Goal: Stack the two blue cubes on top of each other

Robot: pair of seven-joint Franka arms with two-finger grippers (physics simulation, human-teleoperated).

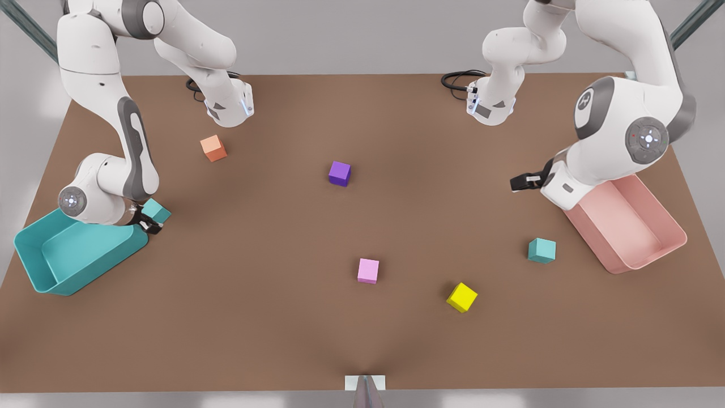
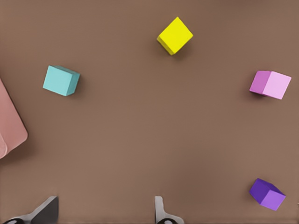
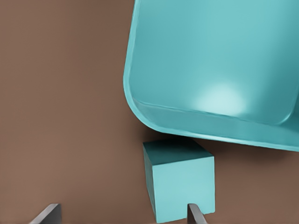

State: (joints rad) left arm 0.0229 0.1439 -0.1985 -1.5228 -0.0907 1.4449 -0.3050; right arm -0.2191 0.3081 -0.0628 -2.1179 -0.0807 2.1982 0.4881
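Note:
One blue cube (image 1: 156,211) (image 3: 180,186) rests on the table beside the teal bin's corner, at the front view's left. My right gripper (image 1: 149,225) (image 3: 121,215) hovers at this cube, open; one fingertip (image 3: 195,213) overlaps the cube's face and the other stands well off to its side. The other blue cube (image 1: 542,250) (image 2: 61,80) lies at the front view's right, near the pink bin. My left gripper (image 1: 522,182) (image 2: 103,212) hangs open above bare table, some way from that cube, holding nothing.
A teal bin (image 1: 34,255) (image 3: 140,107) sits at the front view's left and a pink bin (image 1: 674,226) (image 2: 11,130) at its right. Orange (image 1: 213,148), purple (image 1: 339,173), pink (image 1: 368,271) and yellow (image 1: 461,297) cubes are scattered about the table.

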